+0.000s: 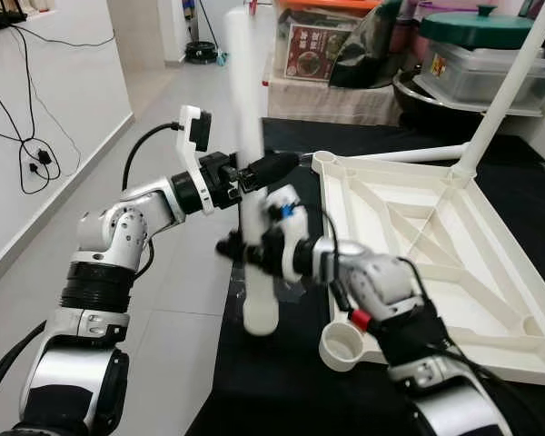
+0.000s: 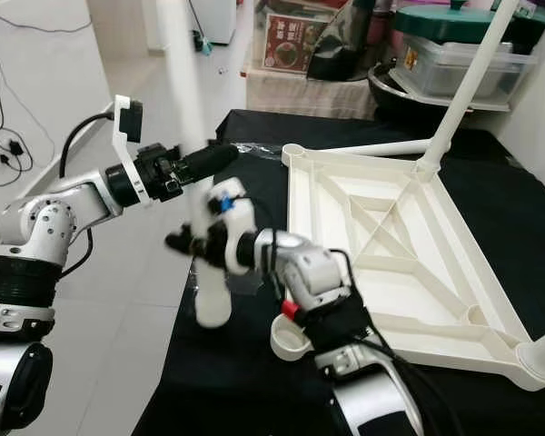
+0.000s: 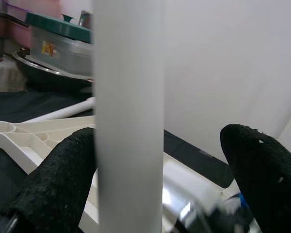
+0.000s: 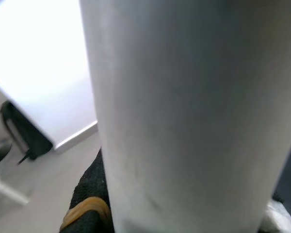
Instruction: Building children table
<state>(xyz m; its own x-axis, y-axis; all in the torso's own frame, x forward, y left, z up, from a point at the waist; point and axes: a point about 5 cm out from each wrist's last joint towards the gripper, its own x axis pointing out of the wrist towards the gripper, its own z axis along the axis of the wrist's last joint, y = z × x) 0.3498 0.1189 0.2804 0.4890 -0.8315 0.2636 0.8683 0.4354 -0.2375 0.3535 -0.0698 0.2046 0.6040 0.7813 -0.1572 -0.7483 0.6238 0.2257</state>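
We see the leg smeared by motion blur, its top cut off by the frame. Our right gripper sits around it, fingers showing at its left side. The tabletop runs off the right edge. Box labels are too small to read.

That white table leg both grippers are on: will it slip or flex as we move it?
The white table leg looks like a rigid, smooth plastic tube, so flex seems unlikely, but it may slide through the jaws. Being round, it would probably roll if set on the black cloth.
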